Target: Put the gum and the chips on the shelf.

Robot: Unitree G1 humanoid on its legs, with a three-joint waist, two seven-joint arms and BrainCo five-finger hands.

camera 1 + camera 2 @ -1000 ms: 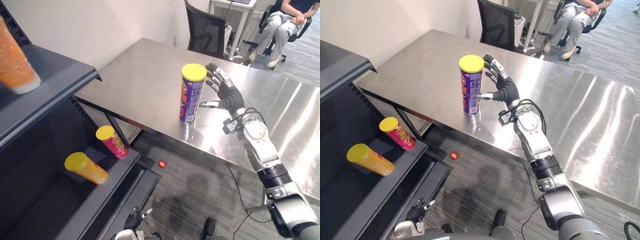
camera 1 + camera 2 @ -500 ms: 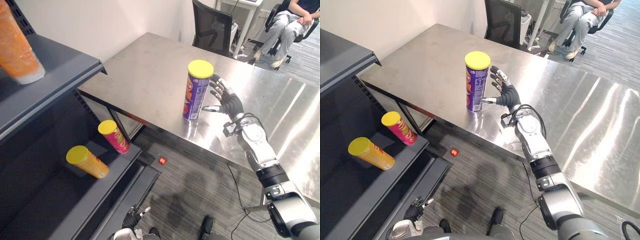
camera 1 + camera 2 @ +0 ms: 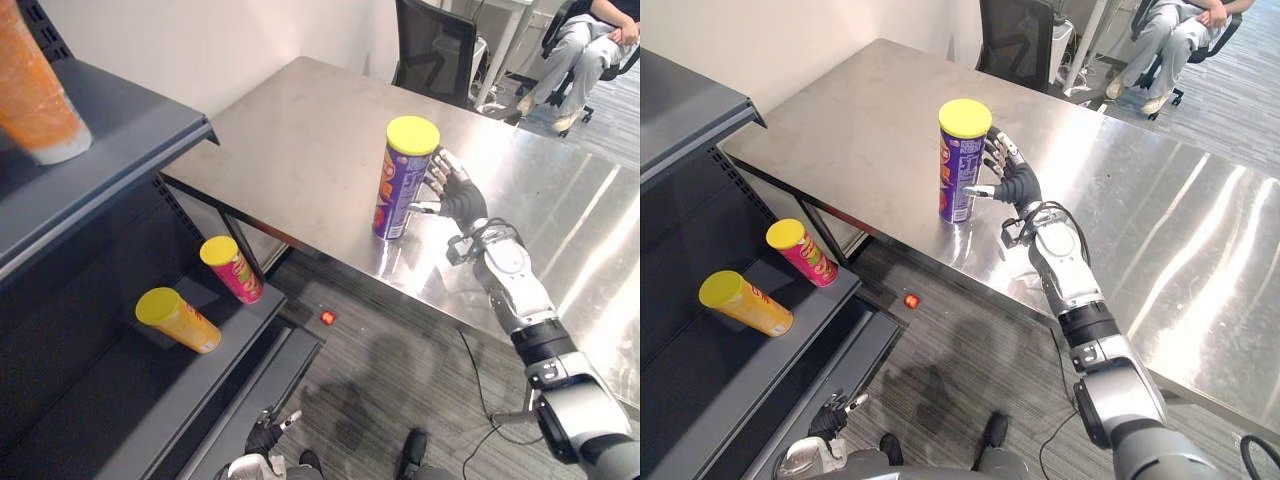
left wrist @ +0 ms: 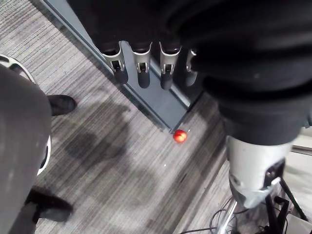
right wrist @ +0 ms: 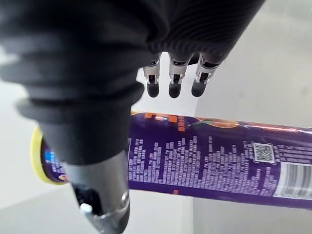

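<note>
Purple with a yellow lid, the chips can [image 3: 402, 180] stands upright on the steel table [image 3: 300, 130], near the table's front edge on the side closest to the shelf [image 3: 120, 400]. My right hand [image 3: 460, 198] is just beside it, on the side away from the shelf. Its fingers [image 5: 174, 78] are straight and spread behind the can, not wrapped round anything. The thumb [image 3: 978, 189] points at the can's side about halfway up, and I can't tell whether it actually touches. From the right wrist camera the can's printed wall runs across between thumb and fingers.

My left hand [image 3: 830, 418] hangs low beside the foot of the shelf, fingers relaxed and straight, holding nothing. Its wrist camera looks down at the grey floor, where a small red ball [image 4: 180, 137] lies just off the corner of the shelf base.

On the lower shelf board an orange can [image 3: 178, 320] and a pink can [image 3: 233, 270], both yellow-lidded, stand upright side by side. An orange container [image 3: 30, 90] sits on the upper board.

Beyond the table's far edge stands a black chair [image 3: 432, 50], and a seated person [image 3: 580, 50] is further back.
</note>
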